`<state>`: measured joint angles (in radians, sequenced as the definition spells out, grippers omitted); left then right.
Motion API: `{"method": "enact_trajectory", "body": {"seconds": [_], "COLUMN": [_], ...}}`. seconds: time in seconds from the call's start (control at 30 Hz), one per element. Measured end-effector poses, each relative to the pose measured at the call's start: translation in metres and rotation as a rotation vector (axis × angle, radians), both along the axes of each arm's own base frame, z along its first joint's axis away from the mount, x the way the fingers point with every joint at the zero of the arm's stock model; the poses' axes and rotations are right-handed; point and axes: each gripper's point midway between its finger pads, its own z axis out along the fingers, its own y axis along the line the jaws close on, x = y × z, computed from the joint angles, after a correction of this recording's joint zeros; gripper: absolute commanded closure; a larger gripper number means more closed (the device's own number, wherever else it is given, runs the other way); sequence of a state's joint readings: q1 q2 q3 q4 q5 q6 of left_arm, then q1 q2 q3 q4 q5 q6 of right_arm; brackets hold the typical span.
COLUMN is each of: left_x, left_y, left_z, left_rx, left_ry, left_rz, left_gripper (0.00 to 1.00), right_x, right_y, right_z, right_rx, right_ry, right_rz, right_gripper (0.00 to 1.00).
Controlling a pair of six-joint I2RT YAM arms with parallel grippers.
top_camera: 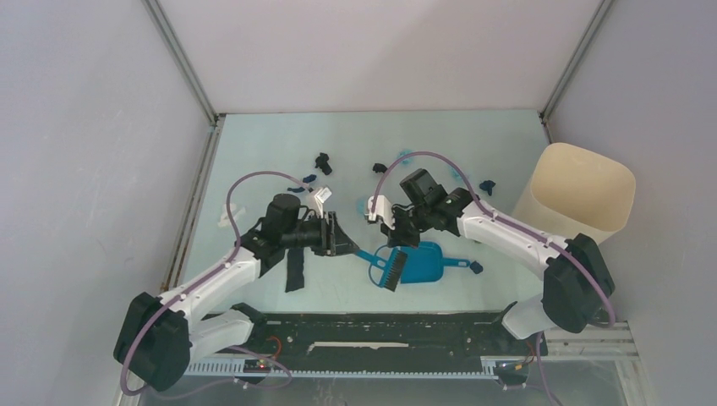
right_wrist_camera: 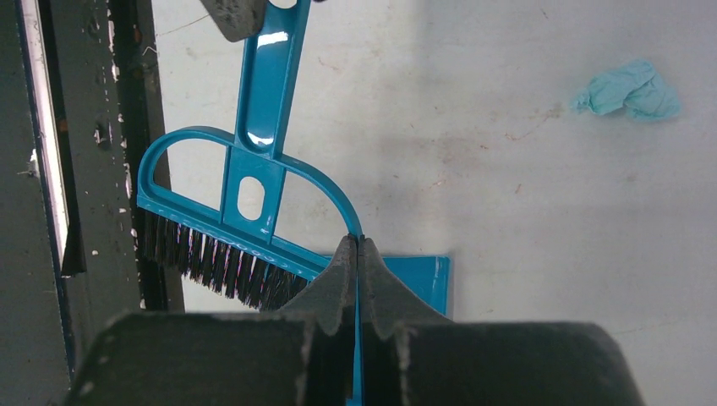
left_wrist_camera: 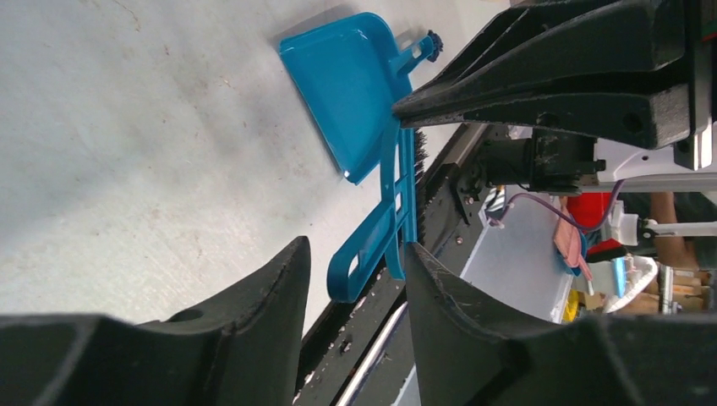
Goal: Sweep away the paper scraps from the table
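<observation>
Tool pick-up, I judge; no sweeping yet. The right tool (right_wrist_camera: 357, 249) is pinched, apparently on the brush (right_wrist_camera: 275, 51) head, beside the dustpan (top_camera: 423, 262); the left tool (left_wrist_camera: 357, 249) gapes at the handle; paper scraps (top_camera: 323, 162) lie mostly toward the table's (top_camera: 254, 144) far edge; next, the left should close squarely.

No text, label, brand, number or sign is showing legibly in any view. The jumble of small red, white and blue objects (left_wrist_camera: 604, 228) at the left wrist view's right edge is appearing too blurred to read.
</observation>
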<state>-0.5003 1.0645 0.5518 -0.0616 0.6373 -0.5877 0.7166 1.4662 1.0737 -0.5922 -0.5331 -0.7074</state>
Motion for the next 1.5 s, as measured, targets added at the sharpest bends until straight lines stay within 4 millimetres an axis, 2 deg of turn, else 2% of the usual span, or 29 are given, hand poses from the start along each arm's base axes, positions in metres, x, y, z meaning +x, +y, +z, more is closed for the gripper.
{"method": "enact_trajectory", "body": {"seconds": [0.13, 0.33, 0.43, 0.57, 0.73, 0.8, 0.83, 0.87, 1.0, 1.1, 1.17, 1.27, 1.4, 1.5], "left_x": [-0.003, -0.006, -0.006, -0.007, -0.009, -0.011, -0.011, -0.011, -0.012, -0.013, -0.017, -0.03, -0.047, -0.048], "left_y": [-0.002, -0.006, -0.006, -0.007, -0.008, -0.009, -0.01, -0.01, -0.009, -0.007, -0.007, -0.014, -0.023, -0.024], "left_z": [0.002, 0.004, 0.002, -0.003, -0.005, -0.004, -0.004, -0.004, -0.005, -0.001, 0.008, 0.029, 0.054, 0.064], "left_rx": [-0.017, -0.035, -0.035, -0.03, -0.03, -0.035, -0.035, -0.036, -0.03, -0.026, -0.036, -0.083, -0.149, -0.174], "left_ry": [0.011, 0.019, 0.028, 0.049, 0.064, 0.062, 0.061, 0.062, 0.062, 0.039, -0.005, -0.088, -0.188, -0.229], "left_rz": [-0.02, -0.042, -0.048, -0.055, -0.065, -0.076, -0.079, -0.08, -0.078, -0.078, -0.093, -0.156, -0.23, -0.24], "left_gripper": [0.65, 0.68, 0.75, 0.77, 0.99, 1.0, 1.0, 1.0, 1.0, 1.0, 1.0, 1.0, 1.0, 1.0], "right_x": [-0.004, -0.007, -0.007, -0.006, -0.004, -0.004, -0.004, -0.004, -0.002, 0.0, 0.007, 0.011, -0.008, -0.021], "right_y": [0.003, 0.007, 0.007, 0.007, 0.006, 0.006, 0.006, 0.006, 0.004, 0.0, -0.009, -0.022, -0.021, -0.013], "right_z": [0.0, -0.002, -0.005, -0.007, -0.007, -0.008, -0.009, -0.009, -0.007, 0.0, 0.008, 0.019, 0.027, 0.028], "right_rx": [0.0, -0.006, -0.013, -0.021, -0.028, -0.031, -0.032, -0.032, -0.013, 0.055, 0.128, 0.217, 0.263, 0.263], "right_ry": [-0.001, -0.005, -0.002, -0.003, -0.012, -0.011, -0.009, -0.009, 0.018, 0.097, 0.178, 0.276, 0.405, 0.476], "right_rz": [0.014, 0.027, 0.028, 0.025, 0.018, 0.018, 0.018, 0.018, -0.004, -0.027, -0.066, -0.098, -0.059, -0.01], "right_gripper": [1.0, 1.0, 1.0, 1.0, 1.0, 1.0, 0.97, 0.89, 0.53, 0.31, 0.25, 0.24, 0.29, 0.3]}}
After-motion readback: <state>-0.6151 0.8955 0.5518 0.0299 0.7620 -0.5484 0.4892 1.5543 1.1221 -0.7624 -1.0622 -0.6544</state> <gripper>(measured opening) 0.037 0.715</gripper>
